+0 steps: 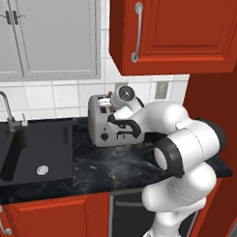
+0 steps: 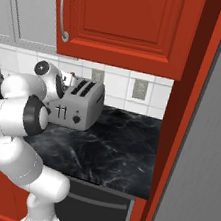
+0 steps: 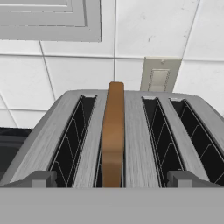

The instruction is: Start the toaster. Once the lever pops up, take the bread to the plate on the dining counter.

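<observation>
The silver-grey toaster (image 1: 103, 124) (image 2: 80, 105) stands on the black worktop against the tiled wall. In the hand view I look down on the toaster's (image 3: 144, 144) slots. The brown bread (image 3: 113, 131) stands on edge, sticking up out of the second slot from the left; its tip (image 1: 110, 95) also shows above the toaster. My gripper (image 3: 112, 179) hovers over the middle of the toaster's top, open, with a fingertip (image 3: 41, 178) far out on each side of the bread and nothing held. The plate and the dining counter are out of view.
A black sink (image 1: 37, 151) with a faucet (image 1: 4, 107) lies left of the toaster. A red wall cabinet (image 1: 176, 30) hangs close above it. A tall red panel (image 2: 182, 119) closes off the worktop's (image 2: 111, 148) right end. A wall outlet (image 3: 159, 74) sits behind the toaster.
</observation>
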